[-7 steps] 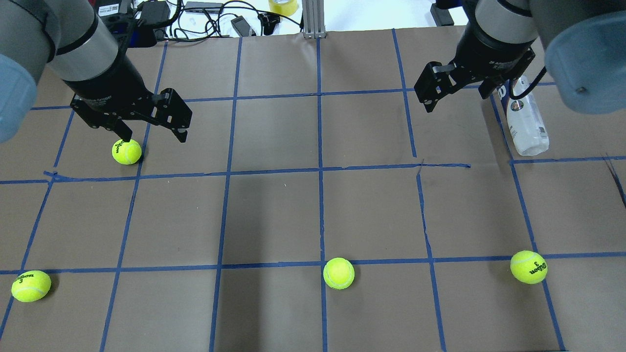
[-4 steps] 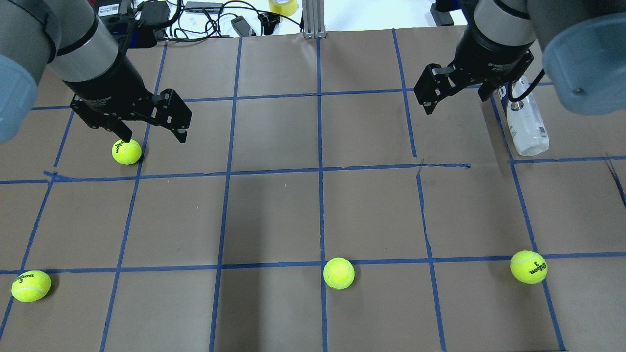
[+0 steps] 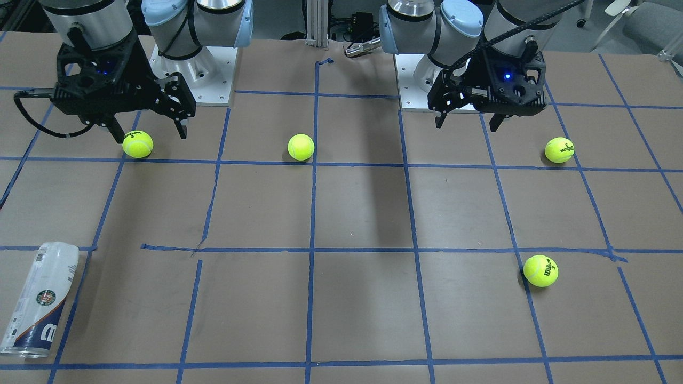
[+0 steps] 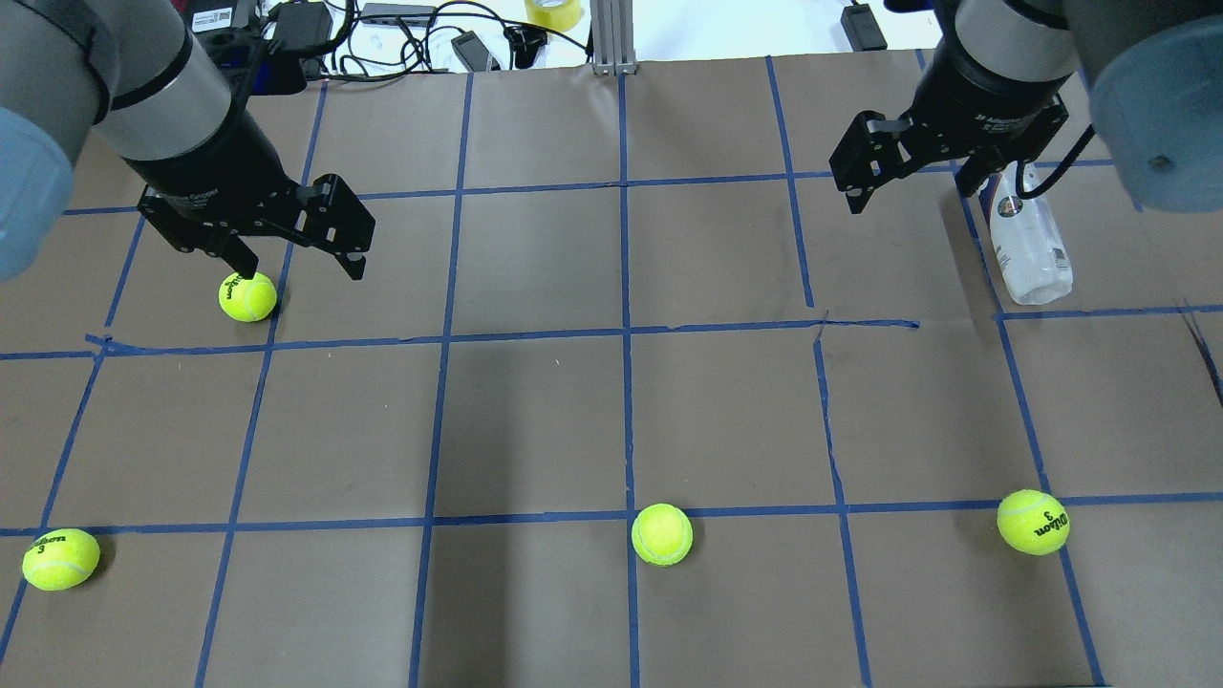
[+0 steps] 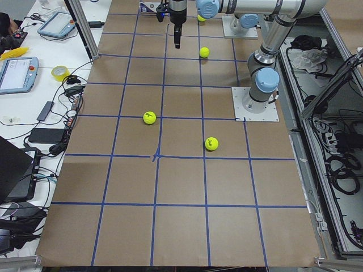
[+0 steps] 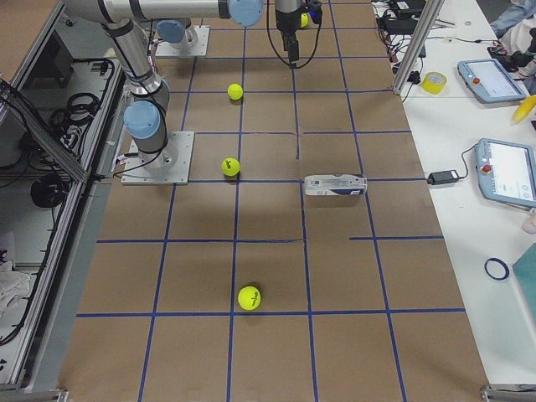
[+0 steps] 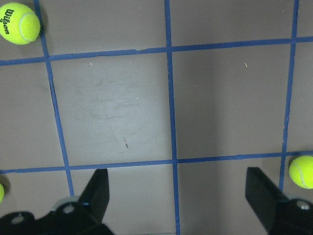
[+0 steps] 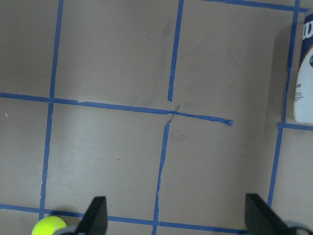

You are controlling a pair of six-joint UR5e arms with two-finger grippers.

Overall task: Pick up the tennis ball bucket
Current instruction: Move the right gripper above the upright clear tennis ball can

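The tennis ball bucket (image 4: 1027,239), a clear tube with a white label and a navy band, lies on its side at the table's far right. It also shows in the front view (image 3: 37,298) and at the right edge of the right wrist view (image 8: 304,68). My right gripper (image 4: 908,191) is open and empty, held above the table to the left of the tube's far end. Its wrist and cable hide the tube's top. My left gripper (image 4: 301,268) is open and empty above the far left, beside a tennis ball (image 4: 247,296).
Other tennis balls lie near the front edge at the left (image 4: 60,559), middle (image 4: 661,534) and right (image 4: 1033,522). Cables and devices (image 4: 382,33) lie beyond the table's far edge. Blue tape lines grid the brown table (image 4: 535,420).
My right gripper has moved a little to the right and farther away, closer to the tube. The left arm, the tube and the balls have not moved.
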